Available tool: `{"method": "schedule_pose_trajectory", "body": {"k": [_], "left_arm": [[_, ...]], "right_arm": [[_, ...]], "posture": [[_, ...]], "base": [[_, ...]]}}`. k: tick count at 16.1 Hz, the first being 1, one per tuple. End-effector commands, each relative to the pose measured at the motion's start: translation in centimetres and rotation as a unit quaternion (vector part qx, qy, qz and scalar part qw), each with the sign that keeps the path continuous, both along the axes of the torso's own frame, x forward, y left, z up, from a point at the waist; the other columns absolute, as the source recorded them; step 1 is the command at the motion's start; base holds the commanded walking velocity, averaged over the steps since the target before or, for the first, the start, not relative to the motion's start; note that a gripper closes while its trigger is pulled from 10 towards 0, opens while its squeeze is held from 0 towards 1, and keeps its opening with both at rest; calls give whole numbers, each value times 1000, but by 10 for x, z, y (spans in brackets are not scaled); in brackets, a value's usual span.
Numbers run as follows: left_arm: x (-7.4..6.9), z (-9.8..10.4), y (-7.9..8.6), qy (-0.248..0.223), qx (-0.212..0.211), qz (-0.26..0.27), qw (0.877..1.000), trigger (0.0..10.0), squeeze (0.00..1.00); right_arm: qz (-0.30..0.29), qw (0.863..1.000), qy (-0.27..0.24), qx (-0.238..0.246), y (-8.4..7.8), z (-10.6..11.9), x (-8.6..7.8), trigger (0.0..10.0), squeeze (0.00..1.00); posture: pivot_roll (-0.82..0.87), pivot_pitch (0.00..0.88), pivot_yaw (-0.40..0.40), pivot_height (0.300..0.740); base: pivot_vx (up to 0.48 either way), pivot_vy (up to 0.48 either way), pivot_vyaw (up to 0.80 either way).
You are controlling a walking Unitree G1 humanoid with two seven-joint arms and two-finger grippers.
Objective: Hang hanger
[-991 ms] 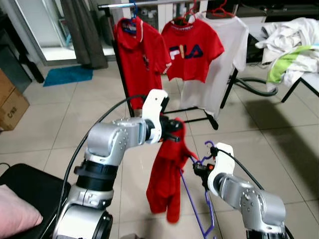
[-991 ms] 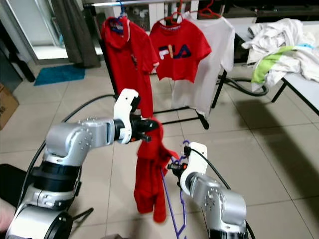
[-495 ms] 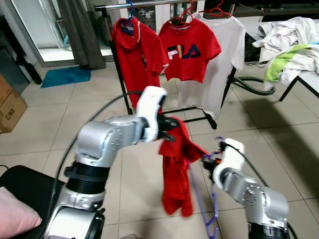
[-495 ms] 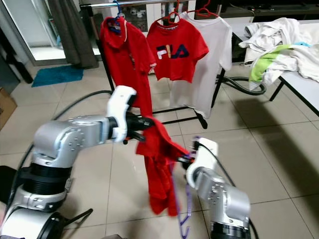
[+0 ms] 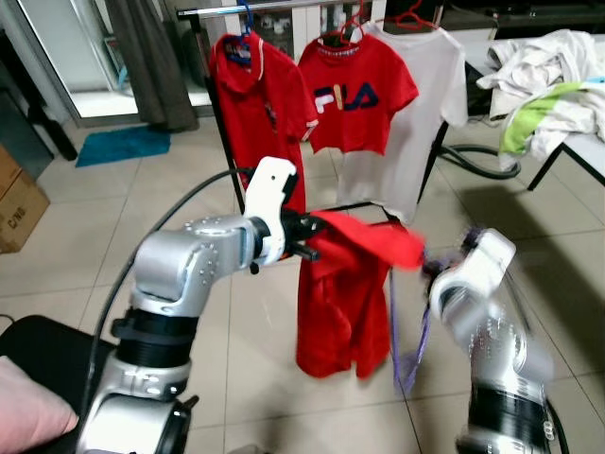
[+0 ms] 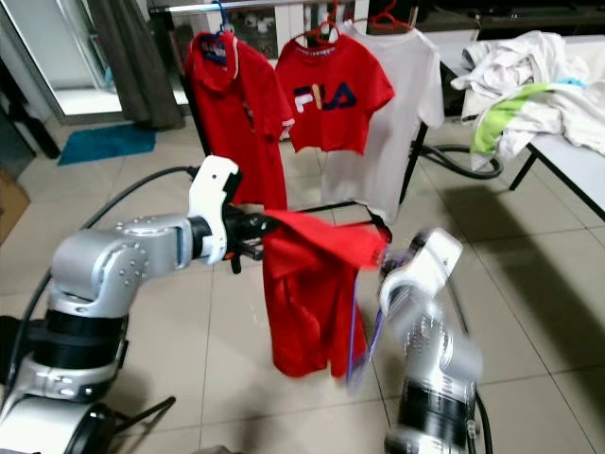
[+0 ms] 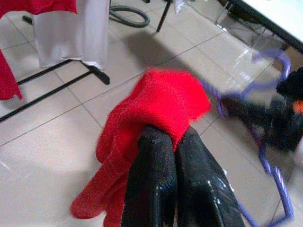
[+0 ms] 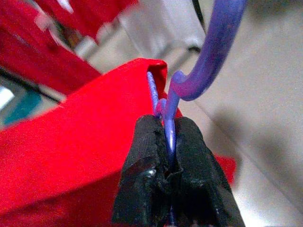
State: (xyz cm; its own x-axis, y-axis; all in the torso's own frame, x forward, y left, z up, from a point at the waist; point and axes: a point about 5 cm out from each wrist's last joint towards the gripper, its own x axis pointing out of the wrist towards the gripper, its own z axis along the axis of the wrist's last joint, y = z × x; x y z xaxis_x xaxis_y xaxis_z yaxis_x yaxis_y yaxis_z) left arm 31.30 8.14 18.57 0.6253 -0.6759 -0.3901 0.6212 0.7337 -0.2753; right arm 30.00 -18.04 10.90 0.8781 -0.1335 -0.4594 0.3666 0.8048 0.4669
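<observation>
Before the clothes rack (image 5: 284,8), the left gripper (image 7: 173,142) pinches a soft red garment (image 5: 345,303). The right gripper (image 8: 166,130) clamps the thin purple plastic hanger (image 8: 208,56); its wrist view reveals the curved hook.

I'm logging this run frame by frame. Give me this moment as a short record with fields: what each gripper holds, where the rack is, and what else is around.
left gripper: shut on the red garment, holding it up at one edge
right gripper: shut on the purple hanger just below its hook
garment and hanger: touching, held above the tiled floor
clothes rack: ahead, with two red shirts and a white one hanging
table: to the right, piled with clothes
</observation>
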Motion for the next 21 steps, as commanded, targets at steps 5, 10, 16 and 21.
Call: {"method": "schedule_pose_trajectory", "body": {"k": [5,10,16,21], "left_arm": [[-3,-17,-26,-13,-48,-35,998,0,0],[4,13,-32,-101,-109,-29,988,0,0],[1,33,-26,-166,-124,-71,976,0,0],[-7,27,-29,-153,-112,-104,976,0,0]], "right_arm": [[-32,971,-107,211,33,40,42,10000,0],[187,973,-31,135,85,17,31,10000,0],[237,964,66,103,80,-32,10,10000,0],[260,956,99,92,80,-44,0,10000,0]], "posture": [[-17,0,73,740],[-14,0,68,740],[-4,0,58,740],[2,0,45,740]], "base": [[0,0,0],[0,0,0],[0,0,0],[0,0,0]]}}
